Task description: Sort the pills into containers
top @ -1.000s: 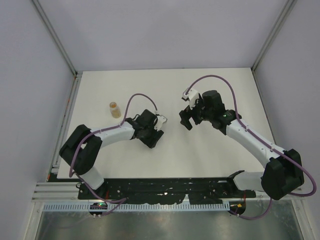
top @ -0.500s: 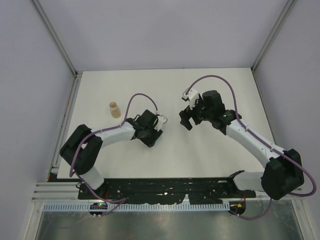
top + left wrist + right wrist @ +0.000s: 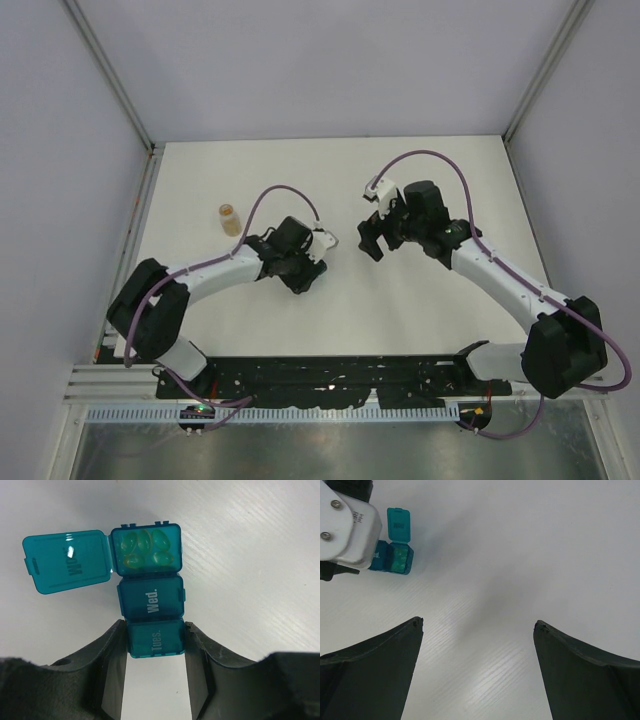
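Observation:
The containers (image 3: 151,602) are a teal strip of three joined compartments held just above the white table. The far compartment stands open, its lid (image 3: 67,562) swung out to the left, and several pills (image 3: 146,549) lie inside. The "Wed." and "Tues." lids are down. My left gripper (image 3: 155,625) is shut on the "Tues." end, one finger against each side. In the top view the left gripper (image 3: 305,272) covers the strip. The right wrist view shows the containers (image 3: 392,560) far off at upper left. My right gripper (image 3: 478,624) is open above bare table with nothing between its fingers.
A small clear tan vial (image 3: 231,219) stands upright on the table, beyond the left arm. The right gripper (image 3: 372,238) hovers to the right of the left one. Enclosure walls and posts line the table's back and sides.
The left jaws have closed in onto the near end of the strip, and the left arm has shifted slightly. The right arm has not moved.

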{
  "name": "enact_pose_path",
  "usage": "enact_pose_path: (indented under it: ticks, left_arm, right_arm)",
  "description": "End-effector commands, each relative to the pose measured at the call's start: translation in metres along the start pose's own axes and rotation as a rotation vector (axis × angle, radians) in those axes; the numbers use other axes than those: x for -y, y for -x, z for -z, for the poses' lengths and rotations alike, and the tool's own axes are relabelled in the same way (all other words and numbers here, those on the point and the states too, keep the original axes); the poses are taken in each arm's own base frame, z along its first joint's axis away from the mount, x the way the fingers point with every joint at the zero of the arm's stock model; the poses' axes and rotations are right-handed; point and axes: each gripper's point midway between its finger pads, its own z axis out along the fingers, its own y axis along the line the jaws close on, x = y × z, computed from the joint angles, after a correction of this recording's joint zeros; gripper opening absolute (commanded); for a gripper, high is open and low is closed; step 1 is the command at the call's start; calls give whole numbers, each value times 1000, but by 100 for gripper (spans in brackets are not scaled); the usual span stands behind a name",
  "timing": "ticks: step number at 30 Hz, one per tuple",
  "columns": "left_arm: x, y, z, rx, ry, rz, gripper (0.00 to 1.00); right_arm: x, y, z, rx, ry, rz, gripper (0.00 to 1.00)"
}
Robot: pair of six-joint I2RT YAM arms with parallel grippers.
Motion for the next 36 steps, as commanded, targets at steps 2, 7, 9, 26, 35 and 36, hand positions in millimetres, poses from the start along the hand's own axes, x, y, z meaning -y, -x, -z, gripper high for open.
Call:
enact_pose_path:
  ticks: [2,7,9,26,35,36]
  left_arm:
    - [16,23,31,105,-81,-133,0]
    - [33,26,55,136,-176,-201,0]
    - [38,26,65,143,-200,-228,0]
    - [63,31,148,232,-289,-381,0]
    - [65,36,152,239,-281,-376,0]
    - [65,37,153,244,-282,-377,0]
  right_arm:
    - [3,13,-3,35,5,-20,95]
    - [-4,20,-5,42,48,-48,95]
    - [-12,23,-6,45,95,-67,95]
    - [-112,69,20,120,731,-55,99]
    - [-148,75,13,102,829,-4,100]
    - [-151,74,13,99,836,0,100]
